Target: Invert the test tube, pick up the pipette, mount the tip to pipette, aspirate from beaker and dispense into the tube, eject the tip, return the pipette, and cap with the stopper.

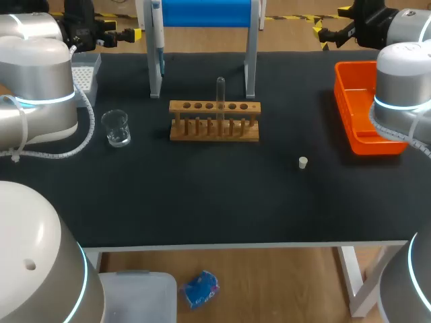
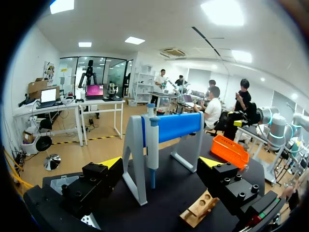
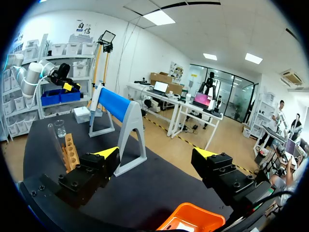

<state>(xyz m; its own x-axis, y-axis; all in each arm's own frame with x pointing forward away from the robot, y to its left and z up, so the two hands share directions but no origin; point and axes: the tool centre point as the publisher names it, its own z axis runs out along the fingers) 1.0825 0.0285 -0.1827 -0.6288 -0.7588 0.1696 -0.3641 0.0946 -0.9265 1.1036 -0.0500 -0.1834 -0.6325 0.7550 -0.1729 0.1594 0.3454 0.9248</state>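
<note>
One clear test tube, upside down in rack

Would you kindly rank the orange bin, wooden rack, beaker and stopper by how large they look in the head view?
1. Orange bin, though the right arm hides part of it.
2. Rack.
3. Beaker.
4. Stopper, clearly the smallest.

The black table carries a pipette stand and wooden rack ahead of the left gripper, an orange bin under the right gripper, plus a beaker, stopper and tip box.
</note>
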